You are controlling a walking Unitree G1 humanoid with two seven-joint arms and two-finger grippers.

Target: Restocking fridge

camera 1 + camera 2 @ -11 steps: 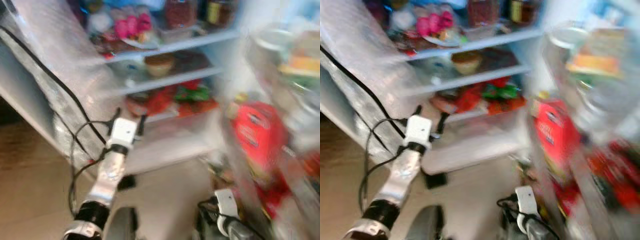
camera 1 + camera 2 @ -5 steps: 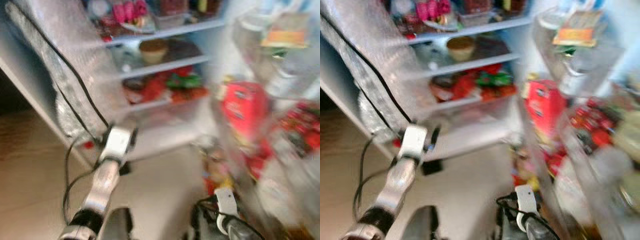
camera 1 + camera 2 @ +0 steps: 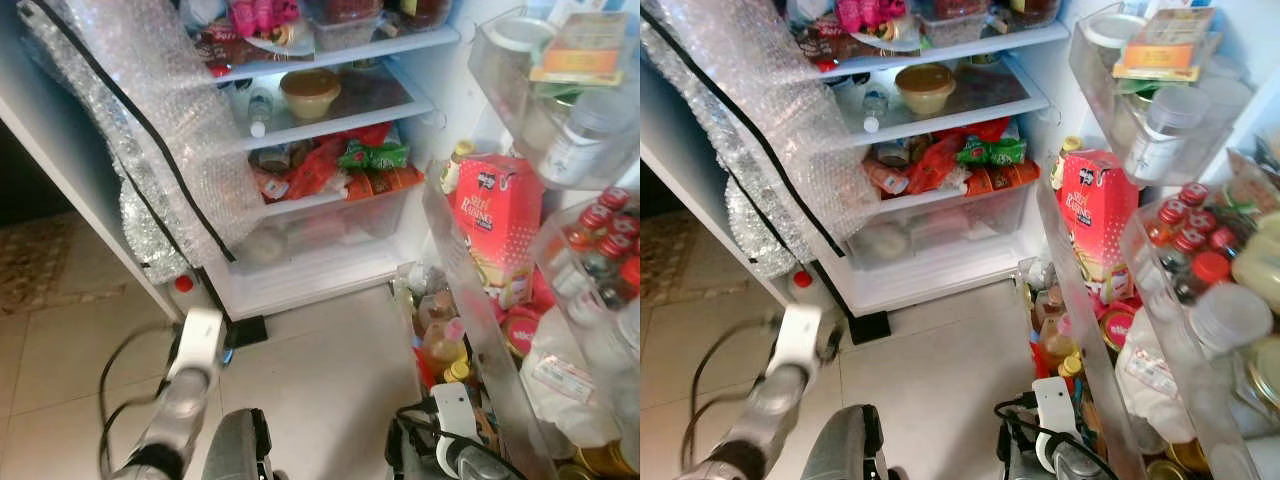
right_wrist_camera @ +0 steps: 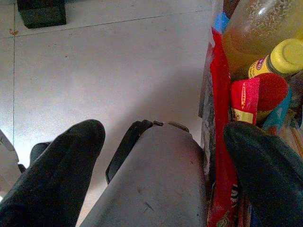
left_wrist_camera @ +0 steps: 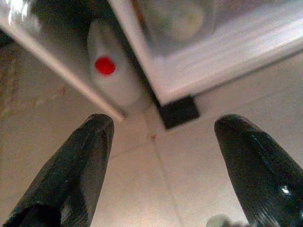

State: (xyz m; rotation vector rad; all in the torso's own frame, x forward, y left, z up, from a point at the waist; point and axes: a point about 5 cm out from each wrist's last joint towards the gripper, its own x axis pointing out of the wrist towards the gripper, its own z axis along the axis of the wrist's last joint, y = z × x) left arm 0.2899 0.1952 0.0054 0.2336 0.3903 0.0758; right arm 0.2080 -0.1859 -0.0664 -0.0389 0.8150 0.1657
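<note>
Fridge (image 3: 330,270) open, left tool (image 5: 161,161) seemingly blurred

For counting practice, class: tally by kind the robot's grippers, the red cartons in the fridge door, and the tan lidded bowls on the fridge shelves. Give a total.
Grippers: 2 (left gripper, right gripper)
Red carton: 1
Tan lidded bowl: 1
Total: 4

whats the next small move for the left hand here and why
Probably draw the left hand back, away from the white bottle with the red cap on the floor by the fridge's bottom corner. Its fingers are spread open, empty, above bare tile, with the bottle straight ahead. The right hand hangs open and empty by the door shelf's bottles.
</note>
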